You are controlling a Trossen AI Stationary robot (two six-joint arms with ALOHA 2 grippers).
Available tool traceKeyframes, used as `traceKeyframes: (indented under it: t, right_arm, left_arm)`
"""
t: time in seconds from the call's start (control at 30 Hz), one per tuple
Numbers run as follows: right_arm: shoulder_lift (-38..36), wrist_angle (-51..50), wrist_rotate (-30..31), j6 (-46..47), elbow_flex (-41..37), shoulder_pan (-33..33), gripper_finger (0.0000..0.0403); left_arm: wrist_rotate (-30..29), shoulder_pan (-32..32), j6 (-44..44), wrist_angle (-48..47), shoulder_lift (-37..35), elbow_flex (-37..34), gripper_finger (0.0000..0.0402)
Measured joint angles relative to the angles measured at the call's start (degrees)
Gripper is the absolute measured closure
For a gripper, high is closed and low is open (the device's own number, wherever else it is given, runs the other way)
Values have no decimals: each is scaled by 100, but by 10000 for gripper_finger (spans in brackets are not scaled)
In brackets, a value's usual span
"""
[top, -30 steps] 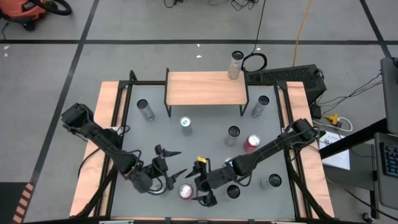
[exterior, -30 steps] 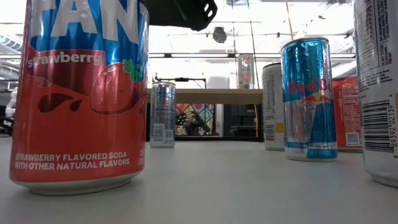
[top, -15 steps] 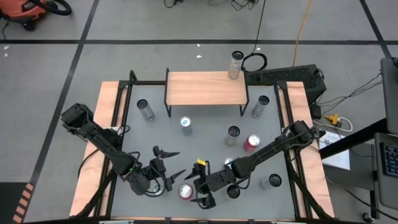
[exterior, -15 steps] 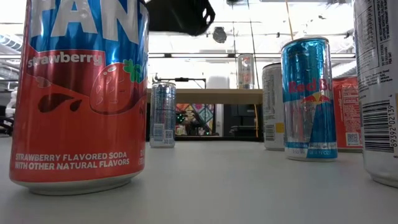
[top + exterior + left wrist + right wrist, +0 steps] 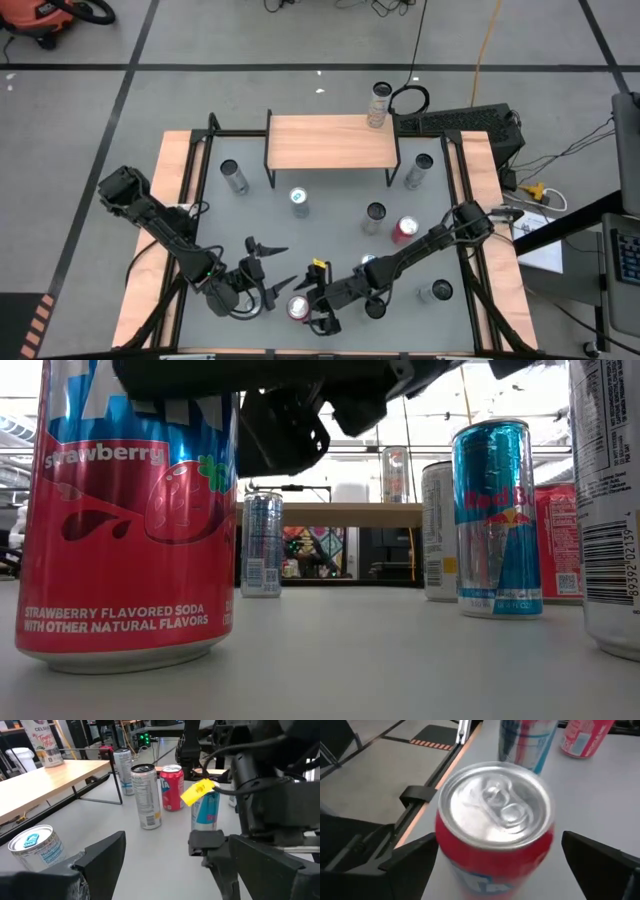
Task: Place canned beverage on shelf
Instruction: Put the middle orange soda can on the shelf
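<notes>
Orange shop vacuum point(image 5: 45, 18) on floor, black keyboard point(image 5: 462, 122), yellow cable point(image 5: 487, 45)

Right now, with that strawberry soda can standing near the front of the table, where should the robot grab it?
Round the middle of the strawberry soda can, coming in from the side at a downward slant. It stands upright with its round lid and pull tab facing up, and the right tool is already open beside it, one finger on each side, so a squeeze across the curved wall looks simplest.

Two dark, jointed arms are seen, each built of slim black links with bulkier joint housings. Black cables are looped beside the left arm point(image 5: 160, 228). A yellow tag is fixed near the wrist of the right arm point(image 5: 430, 243). Both pairs of fingers are matt black and wedge-shaped.
</notes>
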Motion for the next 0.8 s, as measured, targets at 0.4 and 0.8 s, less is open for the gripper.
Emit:
traceKeyframes:
  t: [0.4,0.8]
  right_arm:
    - [-23,128,-8,-181,0,0,141]
    - [-723,-233,-17,-128,-13,52,158]
  left_arm:
    - [0,0,2,-2,0,0,47]
    - [118,-60,2,-33,0,0,47]
